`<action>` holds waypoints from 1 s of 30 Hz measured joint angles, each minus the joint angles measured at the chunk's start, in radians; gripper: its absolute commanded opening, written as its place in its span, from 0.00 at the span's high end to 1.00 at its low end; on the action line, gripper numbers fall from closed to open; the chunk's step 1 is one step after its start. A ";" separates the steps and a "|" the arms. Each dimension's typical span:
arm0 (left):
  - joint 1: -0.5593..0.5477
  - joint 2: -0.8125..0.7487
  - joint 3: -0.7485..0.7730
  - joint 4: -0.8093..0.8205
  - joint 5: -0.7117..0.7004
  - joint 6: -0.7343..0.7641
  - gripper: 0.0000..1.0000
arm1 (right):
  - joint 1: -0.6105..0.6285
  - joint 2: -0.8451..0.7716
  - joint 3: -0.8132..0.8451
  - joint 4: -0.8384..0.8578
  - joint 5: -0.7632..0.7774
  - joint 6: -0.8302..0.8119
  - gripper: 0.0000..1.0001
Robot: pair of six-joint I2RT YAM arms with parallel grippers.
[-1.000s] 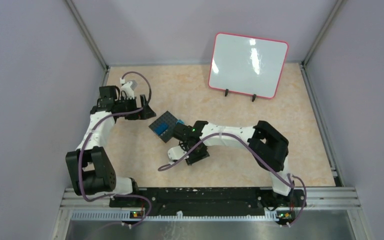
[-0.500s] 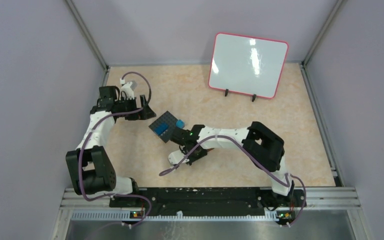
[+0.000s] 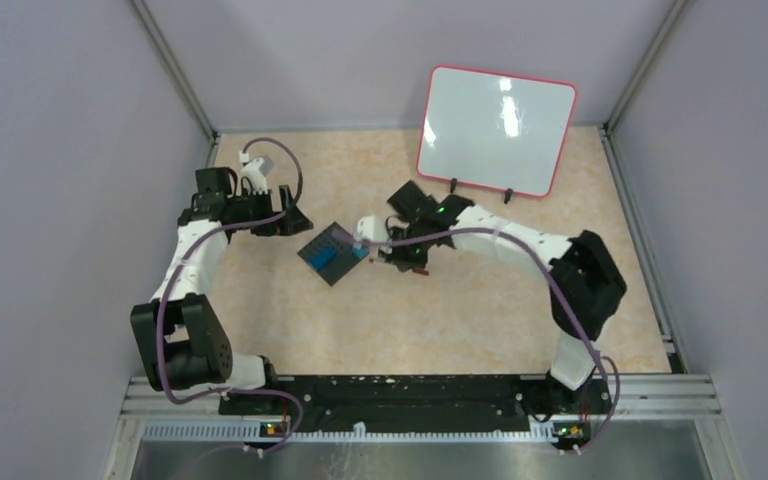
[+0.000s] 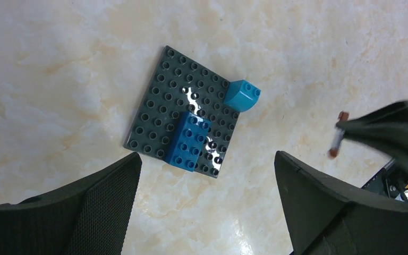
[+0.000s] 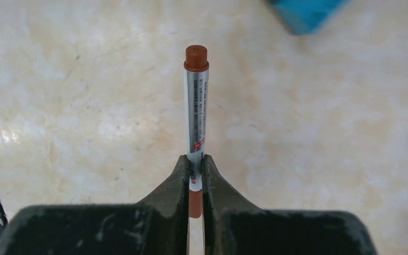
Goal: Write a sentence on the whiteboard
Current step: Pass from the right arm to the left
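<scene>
Whiteboard (image 3: 475, 135), possibly illegible under glare streaks (image 3: 509, 112)

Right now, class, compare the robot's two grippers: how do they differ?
The left gripper is open and empty; the right gripper is shut on a marker. From above, the left gripper sits left of the studded plate; the right gripper sits right of it, nearer the whiteboard. Both have black fingers.

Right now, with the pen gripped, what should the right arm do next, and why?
Probably carry the marker toward the whiteboard, which shows no writing yet; the right gripper is already shut firmly on the marker.
</scene>
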 measured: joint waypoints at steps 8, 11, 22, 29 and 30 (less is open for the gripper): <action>-0.003 -0.009 0.076 0.003 0.080 0.005 0.01 | -0.361 -0.306 -0.010 0.300 -0.307 0.449 1.00; -0.017 -0.032 0.092 0.021 0.137 -0.002 0.01 | -0.483 -0.395 -0.061 0.491 -0.394 0.695 1.00; -0.335 -0.083 0.109 0.259 0.170 -0.170 0.02 | -0.604 -0.421 -0.220 0.887 -0.410 1.411 1.00; -0.524 -0.054 0.115 0.487 0.051 -0.327 0.10 | -0.603 -0.421 -0.270 0.898 -0.336 1.647 1.00; -0.545 -0.036 0.122 0.511 0.037 -0.347 0.11 | -0.602 -0.420 -0.275 0.896 -0.328 1.662 1.00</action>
